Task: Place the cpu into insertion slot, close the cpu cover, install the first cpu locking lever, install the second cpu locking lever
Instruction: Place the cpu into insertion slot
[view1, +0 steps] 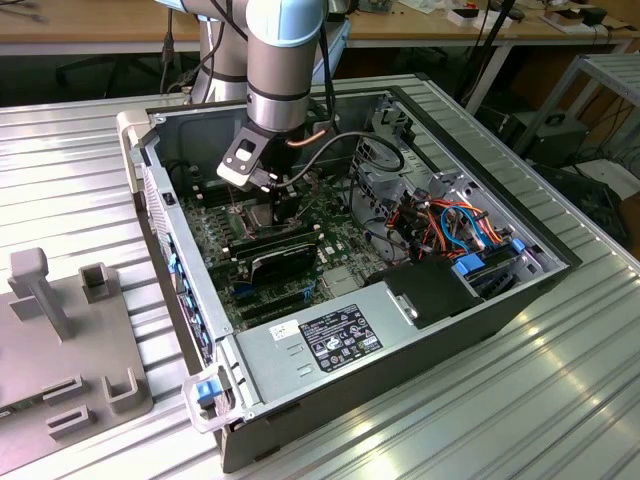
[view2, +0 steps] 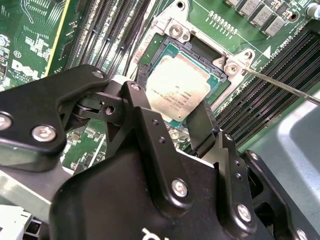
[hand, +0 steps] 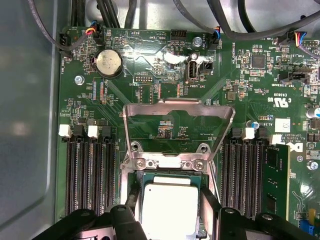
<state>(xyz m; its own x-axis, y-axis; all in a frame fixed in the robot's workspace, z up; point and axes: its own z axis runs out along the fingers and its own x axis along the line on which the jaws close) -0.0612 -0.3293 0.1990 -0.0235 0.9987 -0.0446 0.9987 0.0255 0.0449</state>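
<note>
Over the middle of the motherboard (hand: 150, 60), between its two banks of memory slots (hand: 90, 175), the cpu (hand: 172, 207) lies at the insertion slot (view2: 197, 47). Its metal top faces up, and a strip of green rim shows along one edge in the second wrist view. Whether it is fully seated cannot be told. The gripper (view2: 172, 100) is narrowed onto it, with one black finger against each of two opposite edges.

The chip looks light, stiff and thin, and its smooth metal lid would be slippery. The pin field beneath it is probably the fragile part, so the bare side edges are the sensible hold, with the chip kept level and only lightly pressed.

The cpu cover (hand: 178, 108) stands open, tipped back from its hinge at the slot's edge, and the board shows through its window. A thin locking lever (view2: 280, 85) juts away from one slot corner.

In the exterior view, the arm's wrist drops almost straight down into the open computer case (view1: 300, 385). The gripper (view1: 280, 205) points at the board, towards the exterior view's left side of the case.
</note>
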